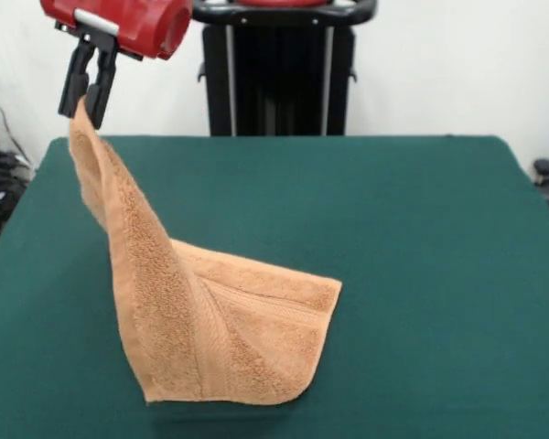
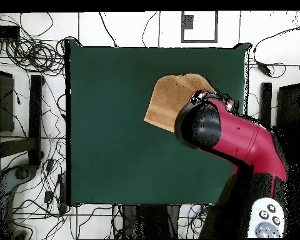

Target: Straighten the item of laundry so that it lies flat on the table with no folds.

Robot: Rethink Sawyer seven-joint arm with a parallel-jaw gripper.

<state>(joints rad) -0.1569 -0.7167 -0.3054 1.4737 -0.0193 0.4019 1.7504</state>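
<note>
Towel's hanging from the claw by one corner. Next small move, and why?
Probably carry the claw sideways and down, away from the part resting on the table. It is shut on one corner of the towel, which rises in a twisted fold while its lower part lies doubled, so dragging it taut should open that fold.

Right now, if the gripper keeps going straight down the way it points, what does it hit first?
The gripper points down and is shut on a corner of the orange towel, so the towel's raised fold hanging under it comes first. Below that is the green table near its edge, though depth there is hard to judge.
</note>
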